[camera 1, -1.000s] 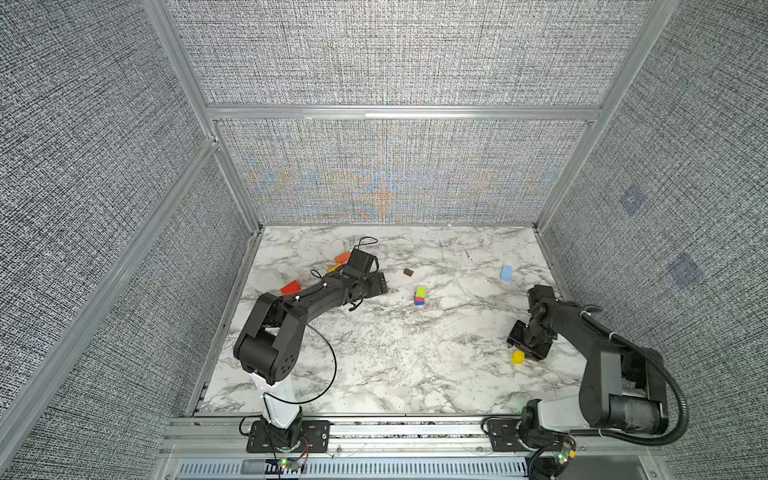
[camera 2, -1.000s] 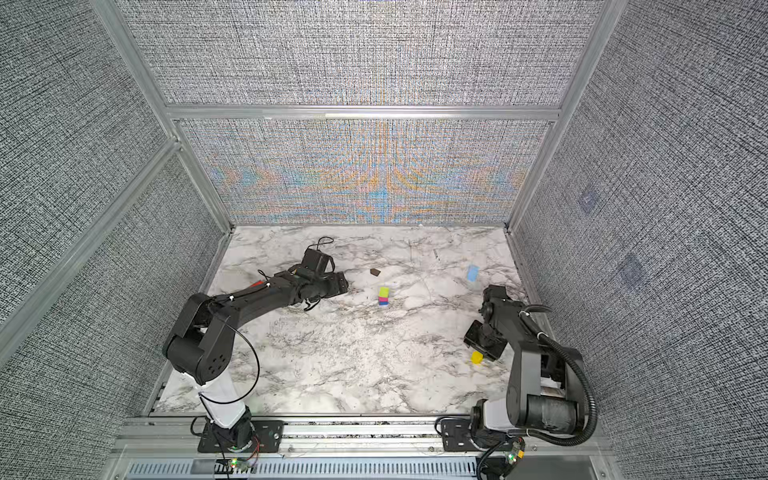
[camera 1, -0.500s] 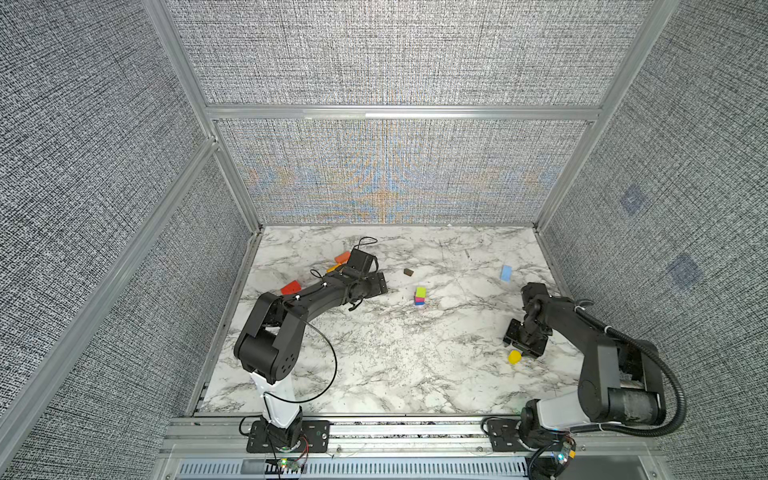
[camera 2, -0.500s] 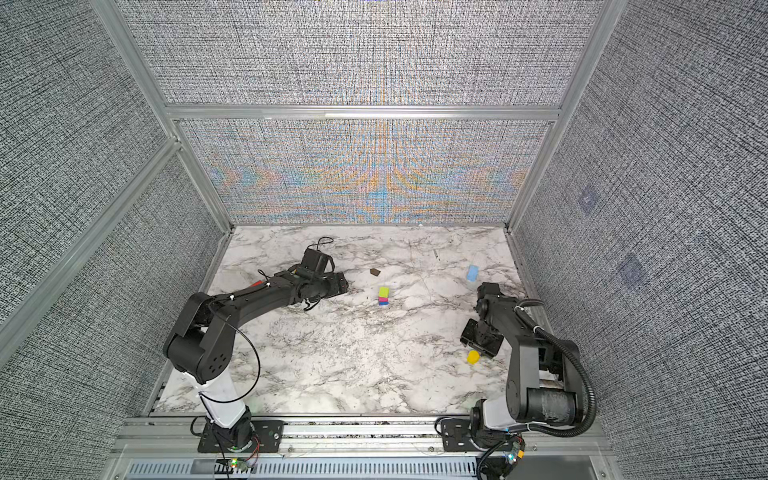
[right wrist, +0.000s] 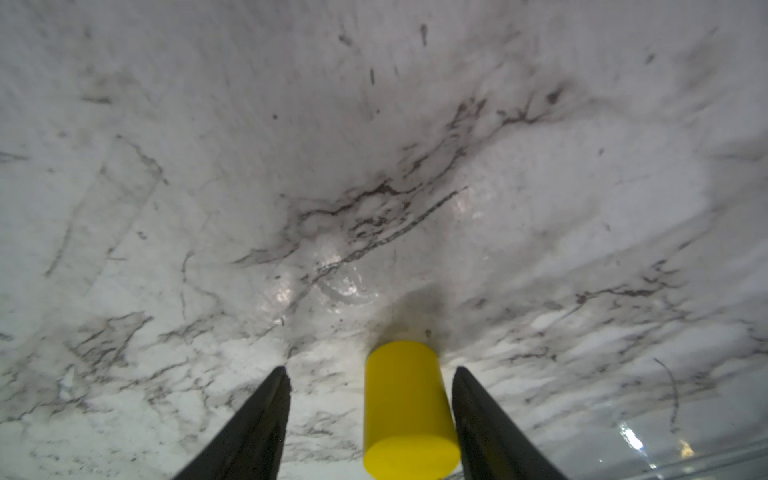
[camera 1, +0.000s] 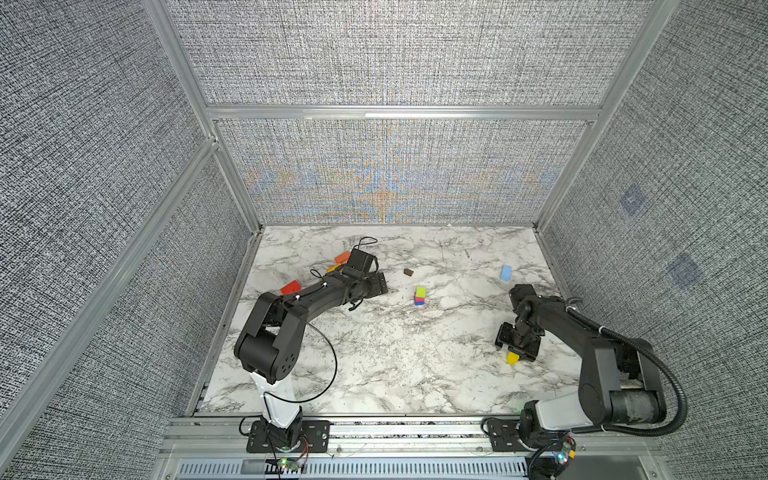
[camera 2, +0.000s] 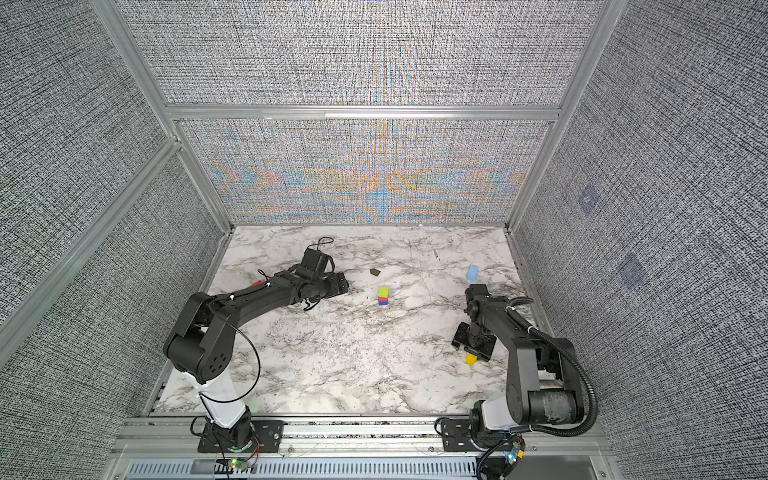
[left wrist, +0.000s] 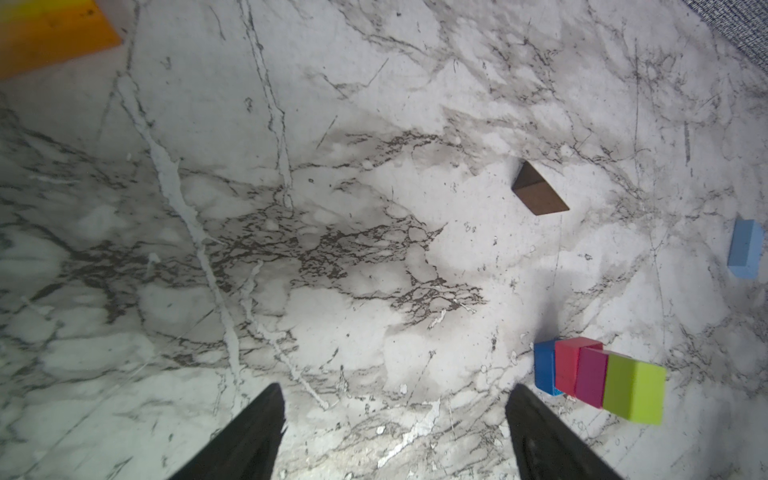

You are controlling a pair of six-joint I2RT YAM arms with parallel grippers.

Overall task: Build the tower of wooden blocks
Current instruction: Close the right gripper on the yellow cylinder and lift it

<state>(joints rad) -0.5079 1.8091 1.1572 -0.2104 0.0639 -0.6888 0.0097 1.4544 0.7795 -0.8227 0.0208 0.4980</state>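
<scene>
Tower (camera 1: 419, 296), lime over pink, red and blue, stands midway on the desk (camera 1: 374, 365), bare marble all around; left fingers (left wrist: 253, 440) gape wide, empty; right fingers (right wrist: 257, 432), toward the desk's right edge, loosely straddle the yellow cylinder (right wrist: 407, 407).

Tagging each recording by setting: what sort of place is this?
Probably an enclosed lab test cell: grey textured wall panels in aluminium framing, a marble-patterned tabletop, and the left arm and right arm bolted to a front rail.
</scene>
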